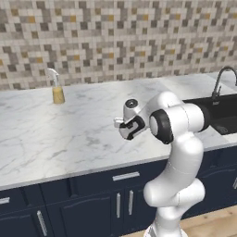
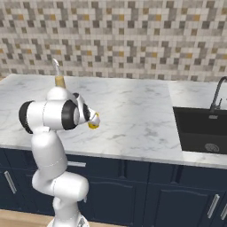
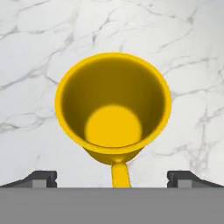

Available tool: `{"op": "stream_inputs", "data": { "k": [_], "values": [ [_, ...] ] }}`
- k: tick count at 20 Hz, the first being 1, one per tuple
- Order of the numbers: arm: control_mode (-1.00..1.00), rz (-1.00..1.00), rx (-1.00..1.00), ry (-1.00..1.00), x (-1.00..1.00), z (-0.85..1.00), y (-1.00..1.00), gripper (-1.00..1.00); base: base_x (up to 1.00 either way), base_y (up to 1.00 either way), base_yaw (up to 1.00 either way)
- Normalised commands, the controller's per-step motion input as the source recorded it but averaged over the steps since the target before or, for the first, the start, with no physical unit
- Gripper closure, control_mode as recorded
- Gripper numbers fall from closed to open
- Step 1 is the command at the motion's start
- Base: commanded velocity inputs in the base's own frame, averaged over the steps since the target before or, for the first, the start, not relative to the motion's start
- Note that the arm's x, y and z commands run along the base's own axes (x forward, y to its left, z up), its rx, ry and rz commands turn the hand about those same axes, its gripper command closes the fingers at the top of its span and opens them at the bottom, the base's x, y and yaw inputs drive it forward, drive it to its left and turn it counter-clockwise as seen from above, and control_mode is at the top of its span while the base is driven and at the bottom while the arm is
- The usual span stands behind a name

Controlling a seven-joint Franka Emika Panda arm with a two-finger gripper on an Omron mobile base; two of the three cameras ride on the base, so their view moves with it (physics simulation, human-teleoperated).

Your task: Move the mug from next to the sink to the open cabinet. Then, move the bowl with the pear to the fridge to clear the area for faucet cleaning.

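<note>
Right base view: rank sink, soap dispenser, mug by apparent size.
Largest to smallest:
1. sink, cut off at the frame's right edge
2. soap dispenser, partly behind the arm
3. mug, mostly hidden by the end effector, so only a yellow sliver shows; its rank against the dispenser is unsure.

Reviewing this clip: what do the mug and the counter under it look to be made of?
The mug looks like glazed ceramic or plastic: uniform yellow, smooth, with a soft sheen inside; the render leaves it open. The counter looks like polished white marble, going by its grey veining.
</note>
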Motion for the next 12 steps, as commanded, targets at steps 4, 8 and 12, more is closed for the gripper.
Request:
{"op": "stream_inputs", "data": {
  "k": [4, 8, 12],
  "values": [
    [-1.0, 0.0, 0.0, 0.06, 0.29, -0.08, -0.04, -1.0, 0.0, 0.0, 0.0],
    [-1.0, 0.0, 0.0, 0.08, 0.01, -0.16, -0.03, 1.0, 0.0, 0.0, 0.0],
    [-1.0, 0.0, 0.0, 0.03, 0.0, -0.04, 0.0, 1.0, 0.0, 0.0, 0.0]
  ]
}}
